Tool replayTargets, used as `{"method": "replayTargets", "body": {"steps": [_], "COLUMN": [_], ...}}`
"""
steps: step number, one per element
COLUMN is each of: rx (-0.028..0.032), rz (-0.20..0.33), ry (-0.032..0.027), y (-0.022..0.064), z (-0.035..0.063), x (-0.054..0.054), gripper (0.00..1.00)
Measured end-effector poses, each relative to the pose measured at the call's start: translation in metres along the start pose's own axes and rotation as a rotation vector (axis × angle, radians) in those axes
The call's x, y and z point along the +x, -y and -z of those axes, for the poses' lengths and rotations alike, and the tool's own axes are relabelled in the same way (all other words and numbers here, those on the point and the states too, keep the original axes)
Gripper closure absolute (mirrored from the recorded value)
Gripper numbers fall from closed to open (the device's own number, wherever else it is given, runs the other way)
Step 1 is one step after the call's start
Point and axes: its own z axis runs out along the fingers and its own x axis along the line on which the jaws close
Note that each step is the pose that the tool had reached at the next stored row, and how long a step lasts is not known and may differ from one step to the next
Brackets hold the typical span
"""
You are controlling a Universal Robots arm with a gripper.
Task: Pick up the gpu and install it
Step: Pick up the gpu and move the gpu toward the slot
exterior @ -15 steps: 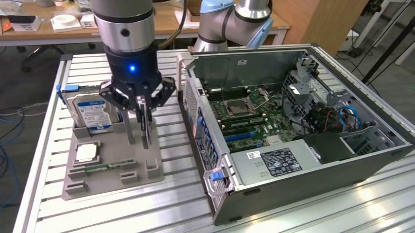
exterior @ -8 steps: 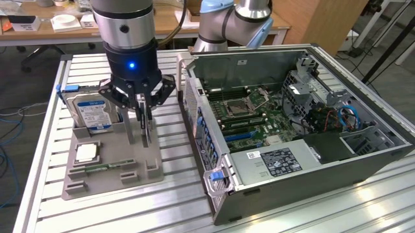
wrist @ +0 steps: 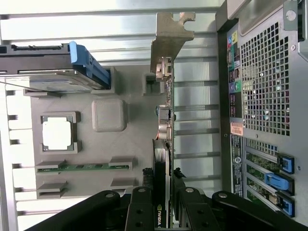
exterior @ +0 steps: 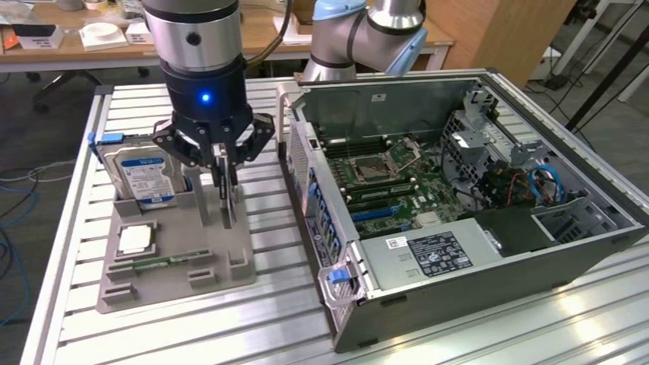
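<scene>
At the grey parts tray's [exterior: 172,228] edge nearest the open computer case [exterior: 568,255], the gripper [exterior: 225,213] is clamped on the upright gpu [wrist: 163,115]. Grasp made; transfer and installation remain.

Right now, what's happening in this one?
A robot arm's gripper is closed on the gpu, which stands on edge at the grey parts holder beside the hard drive. Whether it is clear of the holder is hard to tell. The open computer case sits alongside, without the gpu in it.
</scene>
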Motion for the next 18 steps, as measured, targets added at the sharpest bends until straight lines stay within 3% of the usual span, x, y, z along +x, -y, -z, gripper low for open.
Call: {"method": "replayTargets", "body": {"steps": [18], "rx": [0.0], "rz": [0.0], "ry": [0.0], "y": [-0.0004], "z": [0.0122], "x": [0.0], "gripper": [0.74]}}
